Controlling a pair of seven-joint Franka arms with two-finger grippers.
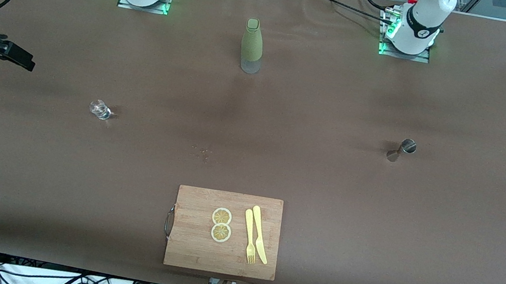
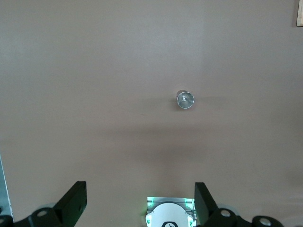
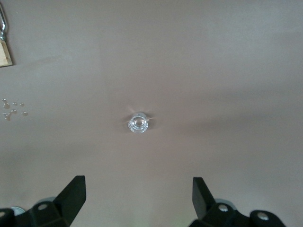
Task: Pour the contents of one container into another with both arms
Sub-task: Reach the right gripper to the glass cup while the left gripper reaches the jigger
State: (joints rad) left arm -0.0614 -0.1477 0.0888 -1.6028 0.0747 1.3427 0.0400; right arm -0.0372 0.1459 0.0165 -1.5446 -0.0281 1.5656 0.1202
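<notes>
Left gripper (image 2: 137, 203): fingers spread wide, empty, high over the table; jigger (image 2: 185, 99) upright on the cloth toward my left arm's end, at about 1 o'clock from the fingertips in the left wrist view

Right gripper (image 3: 137, 201): fingers spread wide, empty, high over the table; glass cup (image 3: 138, 123) standing toward my right arm's end, at 12 o'clock from the fingertips

Step in hand, as I judge it: reach. I would centre each target between the fingers before descending, take the jigger at its narrow waist, hold the cup low on its wall, both upright

Also present: green bottle (image 1: 252, 46), cutting board (image 1: 185, 248)
</notes>
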